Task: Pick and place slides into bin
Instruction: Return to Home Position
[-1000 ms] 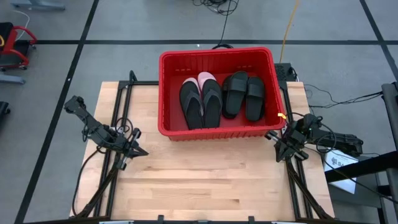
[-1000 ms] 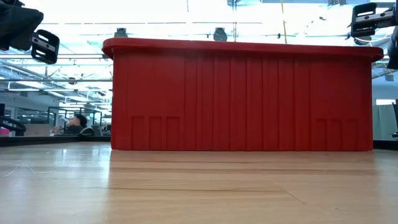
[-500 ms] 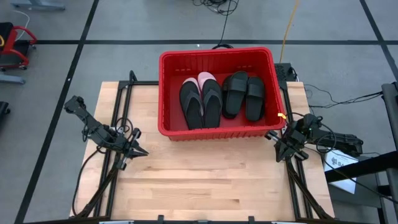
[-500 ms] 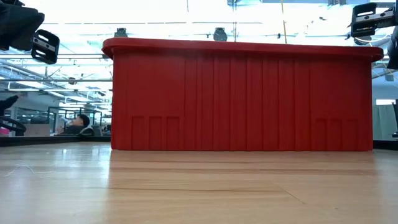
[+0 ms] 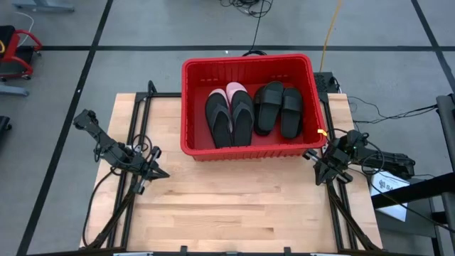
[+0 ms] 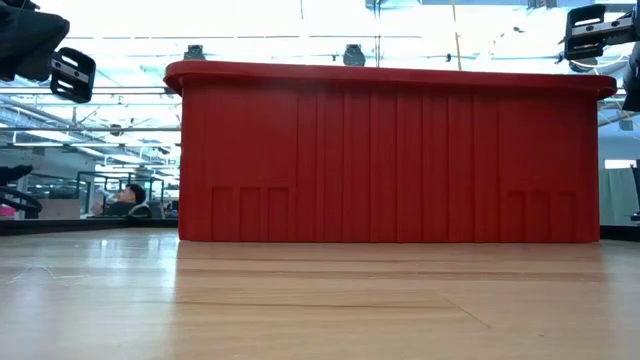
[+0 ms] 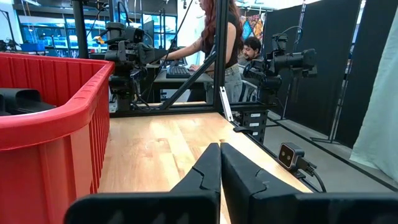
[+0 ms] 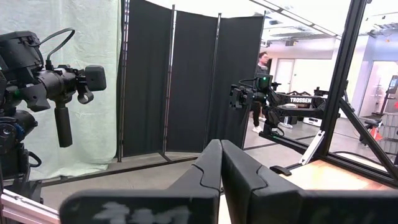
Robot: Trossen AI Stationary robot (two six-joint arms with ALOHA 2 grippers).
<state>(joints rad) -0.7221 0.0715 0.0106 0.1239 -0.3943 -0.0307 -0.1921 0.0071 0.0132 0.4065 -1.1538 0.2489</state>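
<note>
In the red bin (image 5: 245,60) lie the slides (image 5: 269,107); both my claws are clenched.
The black flip-flops (image 5: 219,119) sit beside the wide-strap pair; my left claw (image 7: 220,147) hangs off the bin's left, my right claw (image 8: 221,143) by its right corner.

Left arm (image 5: 114,149): folded low along the left side of the table (image 5: 227,206), stretched from its far-left corner inward.
Left gripper (image 5: 163,173): held over the table's left part, pointed to the right and slightly toward the near edge; held empty.
Left fingers (image 7: 205,171): pressed together along their whole length.
Right arm (image 5: 377,160): laid across the table's right edge, its rear part out beyond the table.
Right gripper (image 5: 310,155): held just inside the right edge, pointed inward to the left; held empty.
Right fingers (image 8: 205,168): pressed together, tips met.
Low view: each arm is caught only as a dark part at an upper corner, raised above the tabletop.
</note>
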